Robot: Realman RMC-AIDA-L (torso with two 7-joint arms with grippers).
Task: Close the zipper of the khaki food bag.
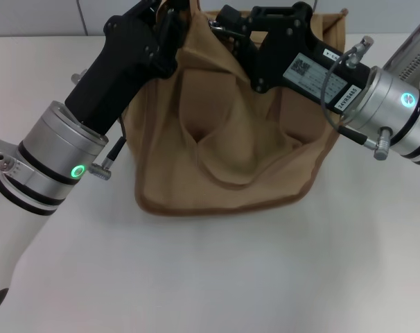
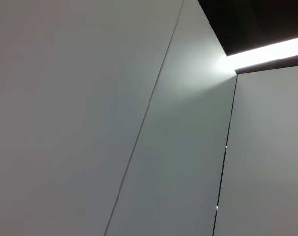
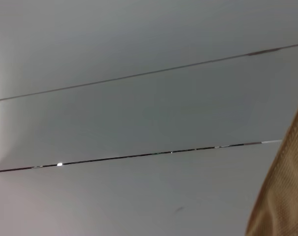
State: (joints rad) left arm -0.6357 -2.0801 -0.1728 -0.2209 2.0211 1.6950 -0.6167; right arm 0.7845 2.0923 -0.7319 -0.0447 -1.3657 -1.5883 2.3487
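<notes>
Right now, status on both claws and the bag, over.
Left claw and right claw both at the khaki food bag's top edge. Bag upright on the table, front sagging. Zipper hidden behind the claws.

Zipper hidden; khaki food bag (image 1: 224, 159) top cropped

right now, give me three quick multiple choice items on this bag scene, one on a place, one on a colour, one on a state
1. Where are both grippers?
A. At the bag's top edge
B. Flat on the table in front of the bag
C. Under the bag

2. What colour is the bag's edge piping?
A. Blue
B. Darker brown
C. White

3. How does the bag's front look?
A. Smooth and taut
B. Slumped and creased
C. Torn open

Answers:
1 A: the left gripper and right gripper both reach the top of the khaki food bag.
2 B: the bottom rim is darker brown.
3 B: deep folds sag across its front panel.
</notes>
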